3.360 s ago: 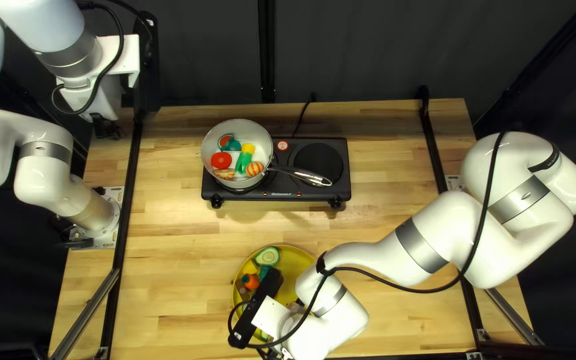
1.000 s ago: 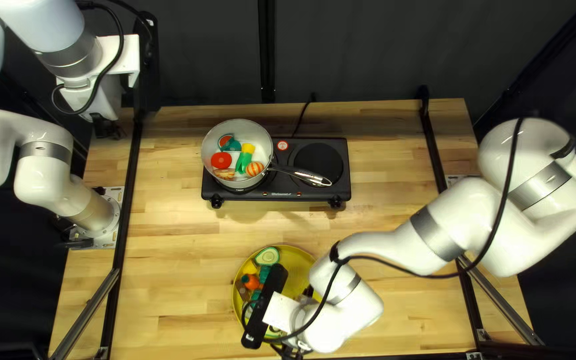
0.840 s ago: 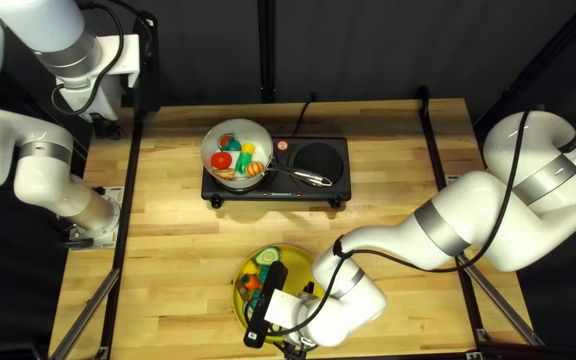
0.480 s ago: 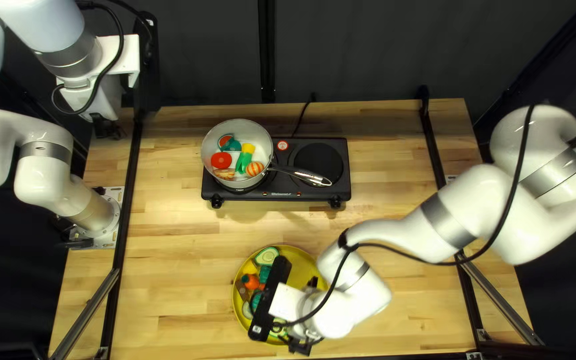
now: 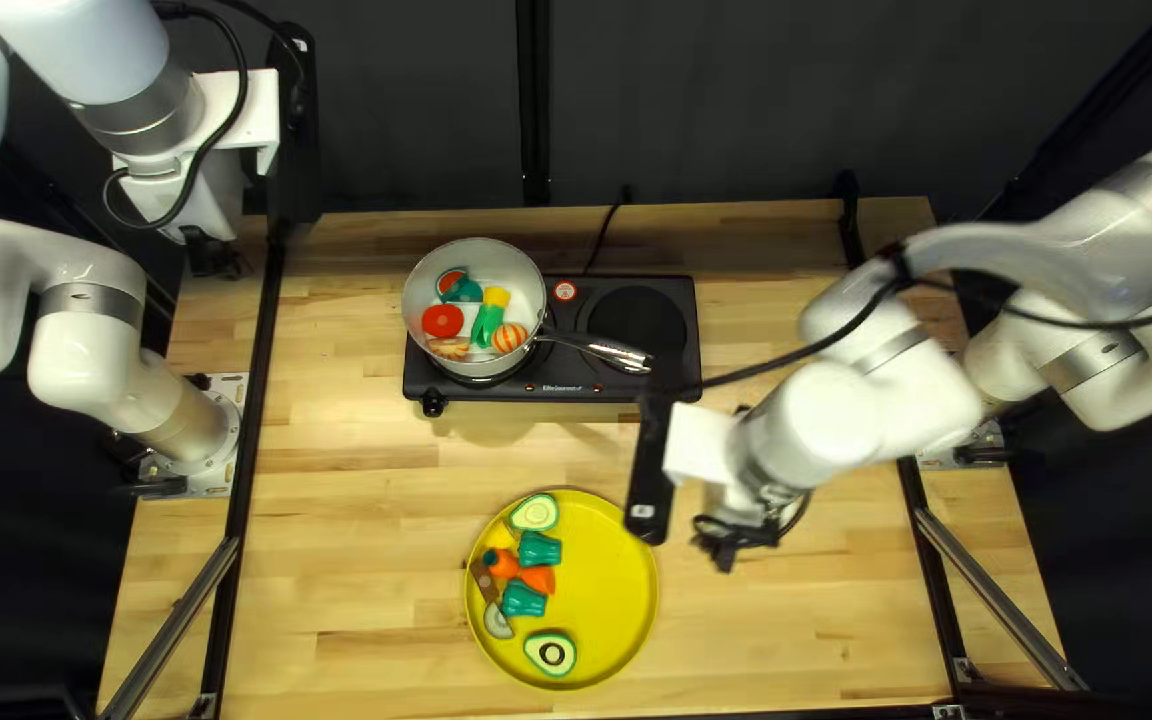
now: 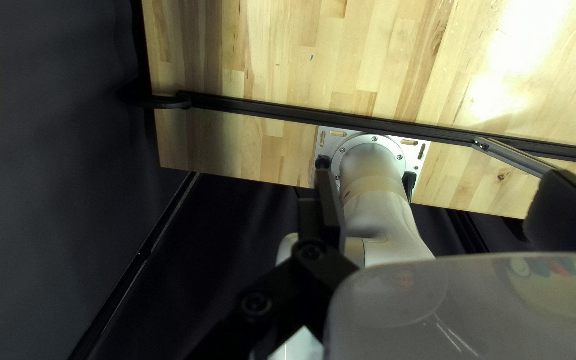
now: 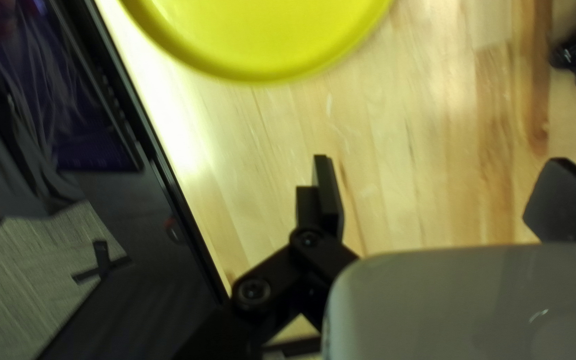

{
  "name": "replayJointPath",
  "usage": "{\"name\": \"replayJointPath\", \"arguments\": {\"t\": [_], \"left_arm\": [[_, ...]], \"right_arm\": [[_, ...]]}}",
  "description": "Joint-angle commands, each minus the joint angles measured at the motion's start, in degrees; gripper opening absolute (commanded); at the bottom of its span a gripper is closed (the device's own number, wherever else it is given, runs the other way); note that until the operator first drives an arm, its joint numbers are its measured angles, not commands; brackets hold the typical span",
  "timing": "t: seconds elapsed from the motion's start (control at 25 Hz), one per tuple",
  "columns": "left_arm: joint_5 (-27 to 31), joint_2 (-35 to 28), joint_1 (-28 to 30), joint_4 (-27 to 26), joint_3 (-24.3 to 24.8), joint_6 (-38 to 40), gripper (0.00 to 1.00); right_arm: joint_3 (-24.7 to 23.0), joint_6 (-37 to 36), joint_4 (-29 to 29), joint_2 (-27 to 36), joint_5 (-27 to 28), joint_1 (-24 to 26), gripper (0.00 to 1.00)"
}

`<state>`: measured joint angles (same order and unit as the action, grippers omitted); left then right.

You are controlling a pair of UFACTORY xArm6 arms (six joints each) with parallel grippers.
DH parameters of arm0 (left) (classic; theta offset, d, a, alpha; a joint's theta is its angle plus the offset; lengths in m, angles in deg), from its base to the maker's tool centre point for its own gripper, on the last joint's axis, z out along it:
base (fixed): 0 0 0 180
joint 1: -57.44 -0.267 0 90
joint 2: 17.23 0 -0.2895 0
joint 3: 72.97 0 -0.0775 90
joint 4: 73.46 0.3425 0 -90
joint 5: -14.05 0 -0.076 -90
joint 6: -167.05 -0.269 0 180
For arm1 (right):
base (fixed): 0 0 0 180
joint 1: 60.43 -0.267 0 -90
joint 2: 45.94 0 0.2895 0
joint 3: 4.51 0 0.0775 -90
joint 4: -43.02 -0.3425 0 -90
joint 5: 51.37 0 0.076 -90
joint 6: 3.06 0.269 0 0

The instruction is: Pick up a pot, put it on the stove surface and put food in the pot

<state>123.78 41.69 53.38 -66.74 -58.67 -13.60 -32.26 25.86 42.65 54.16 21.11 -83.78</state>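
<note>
Our left gripper [image 5: 214, 256] and our right gripper [image 5: 726, 550] have each the fingers wide apart. The pot [image 5: 476, 254] stands on the stove [image 5: 635, 323], with food [image 5: 443, 320] inside it.

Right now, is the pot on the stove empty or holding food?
Holding food: inside the pot lie a red round piece, an orange striped one and others.

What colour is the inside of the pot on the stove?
The pot is off-white inside; the top left view shows it best.
</note>
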Motion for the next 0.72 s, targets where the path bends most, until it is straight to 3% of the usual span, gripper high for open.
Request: {"name": "replayJointPath", "arguments": {"t": [0.04,0.2,0.32,0.36,0.72], "left_arm": [[0.0,0.0,0.0,0.0,0.0,0.0,1.0],[0.0,0.0,0.0,0.0,0.0,0.0,1.0],[0.0,0.0,0.0,0.0,0.0,0.0,1.0],[0.0,0.0,0.0,0.0,0.0,0.0,1.0],[0.0,0.0,0.0,0.0,0.0,0.0,1.0]], "right_arm": [[-1.86,-5.72,-0.8,14.02,16.12,4.24,1.0],[-4.41,-7.38,0.94,24.22,23.06,7.5,1.0],[-5.8,-10.88,2.26,28.29,24.52,12.77,1.0],[-6.45,-11.53,3.03,30.73,24.68,16.66,1.0],[-6.68,-11.2,3.21,31.29,24.53,17.24,1.0]]}}
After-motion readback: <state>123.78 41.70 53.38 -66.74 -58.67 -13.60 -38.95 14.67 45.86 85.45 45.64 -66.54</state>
